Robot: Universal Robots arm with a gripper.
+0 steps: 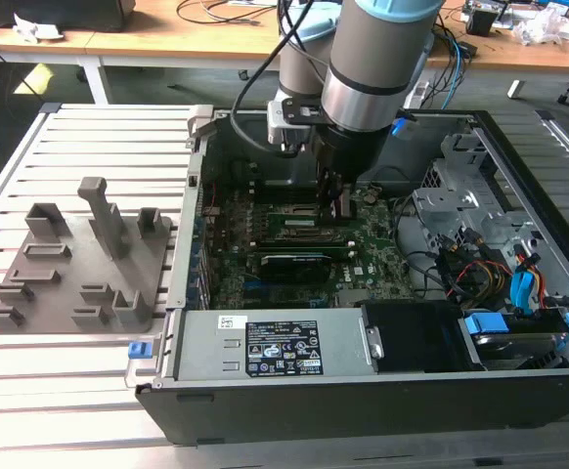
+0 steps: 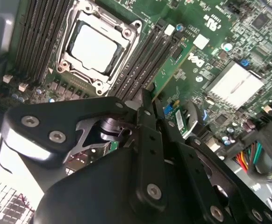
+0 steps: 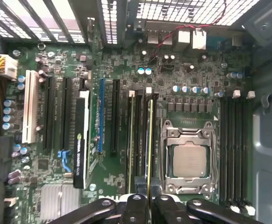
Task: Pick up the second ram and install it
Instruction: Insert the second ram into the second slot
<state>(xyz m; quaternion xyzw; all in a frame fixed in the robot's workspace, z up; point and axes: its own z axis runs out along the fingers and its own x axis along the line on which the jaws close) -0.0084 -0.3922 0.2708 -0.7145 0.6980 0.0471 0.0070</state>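
Now, gripper [image 3: 148, 201]: mine, pinching the second ram [image 3: 150, 140] edge-on
ram: held above slot just beside CPU socket [image 3: 188, 158]
socket: on motherboard [image 3: 56, 60]

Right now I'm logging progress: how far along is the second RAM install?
Done: the second ram is lined up along the memory slots beside the CPU socket. In hand: the pincer grips it. Left: lowering it into the slot, pressing it in, then letting go.

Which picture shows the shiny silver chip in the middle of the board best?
The first wrist view: the silver chip faces the camera squarely, uncovered. The second wrist view shows the chip slanted. In the exterior view the arm stands over that spot.
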